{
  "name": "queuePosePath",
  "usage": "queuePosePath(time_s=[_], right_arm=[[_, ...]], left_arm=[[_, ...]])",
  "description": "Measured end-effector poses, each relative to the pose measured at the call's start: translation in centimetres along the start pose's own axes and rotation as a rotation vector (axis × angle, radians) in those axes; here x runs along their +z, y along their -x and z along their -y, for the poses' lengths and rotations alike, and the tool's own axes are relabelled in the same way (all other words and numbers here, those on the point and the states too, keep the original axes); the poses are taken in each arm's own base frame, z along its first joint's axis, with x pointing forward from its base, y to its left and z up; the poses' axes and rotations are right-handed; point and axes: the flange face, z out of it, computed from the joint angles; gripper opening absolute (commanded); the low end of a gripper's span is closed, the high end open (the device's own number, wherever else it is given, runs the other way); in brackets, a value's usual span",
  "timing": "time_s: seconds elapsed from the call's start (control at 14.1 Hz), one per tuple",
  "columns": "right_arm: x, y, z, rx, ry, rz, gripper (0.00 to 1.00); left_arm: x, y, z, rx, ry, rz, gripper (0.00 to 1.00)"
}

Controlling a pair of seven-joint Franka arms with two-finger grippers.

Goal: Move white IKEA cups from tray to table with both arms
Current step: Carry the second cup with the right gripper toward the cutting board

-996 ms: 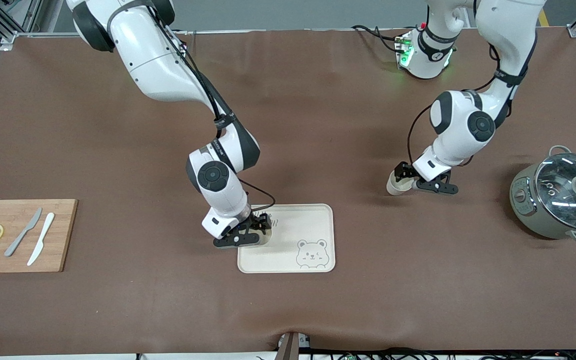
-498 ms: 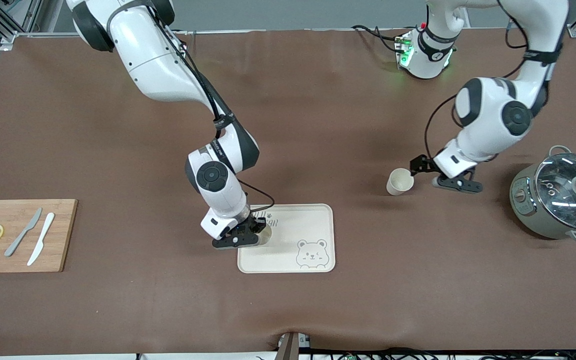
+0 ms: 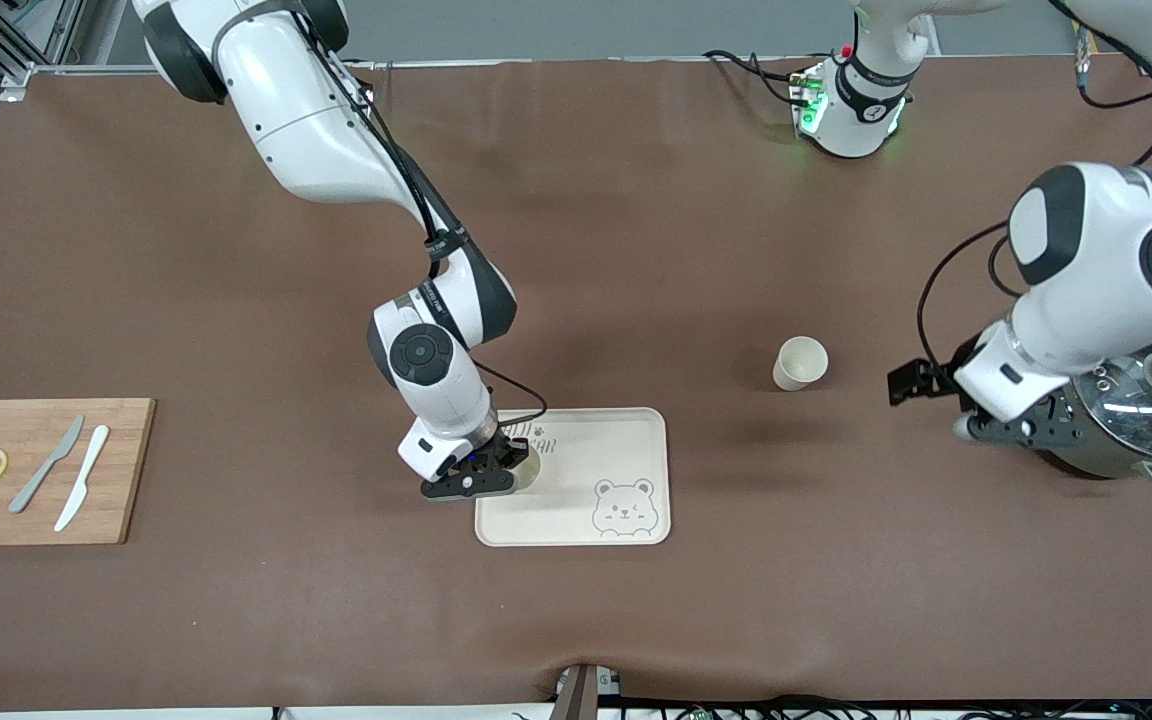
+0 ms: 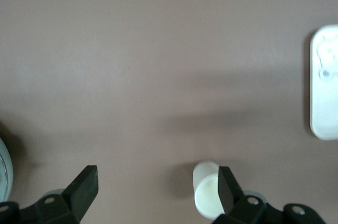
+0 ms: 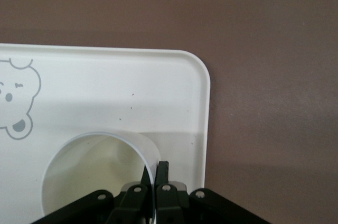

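- The fingers of the right gripper have been closed on the rim of the cup on the tray; in the right wrist view 1 finger is seen inside the wall and 1 outside, pressed together on it. A second ago they were seen apart around this cup.
- The fingers of the left gripper are spread wide and nothing is held between them. This gripper was at the other cup a second ago; now it has been drawn away toward the left arm's end of the counter and is seen beside the pot.
- The released cup is left upright on the bare counter, well apart from the tray and farther from the front camera than it.
- From this it is judged that 1 of the 2 cups is already delivered, and the second is only gripped, not yet lifted; it stands in the tray corner toward the right arm's end.
- The next step is probably a straight lift, so that the tray edge is not caught.
- A cutting board with 2 knives and lemon slices is not involved.
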Motion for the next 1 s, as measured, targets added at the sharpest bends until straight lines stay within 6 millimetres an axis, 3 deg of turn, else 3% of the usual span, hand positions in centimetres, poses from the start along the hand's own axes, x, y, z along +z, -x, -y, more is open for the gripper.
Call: queuePosePath(time_s=[0.14,0.21,0.43,0.57,0.71,0.85,1.0], right_arm=[[-2.2,-0.4,-0.1,0.004,0.029,0.068,0.0],[-4.5,-1.0,-0.4,0.011,0.042,0.1,0.0],[-14.6,-2.7,-3.4,0.011,0.056,0.143,0.0],[-21.2,-3.2,-7.7,-0.04,0.061,0.188,0.0],[-26.1,-3.7,-13.9,-0.1,0.054,0.21,0.0],[-28.6,-4.1,-20.5,-0.142,0.045,0.232,0.0],[-29.5,-4.4,-27.4,-0.172,0.035,0.245,0.0]], left_arm=[[-1.3,-1.8,-0.2,-0.007,0.002,0.024,1.0],[-2.8,-2.3,0.0,-0.009,0.002,0.036,1.0],[-8.0,-2.5,-0.3,-0.005,0.003,0.053,1.0],[-11.1,-2.0,-0.5,-0.001,0.002,0.065,1.0],[-14.6,-0.7,-0.5,0.0,-0.001,0.059,1.0],[-18.2,1.4,-0.5,0.011,-0.008,0.062,1.0],[-21.1,3.4,-0.2,0.028,-0.009,0.069,1.0]])
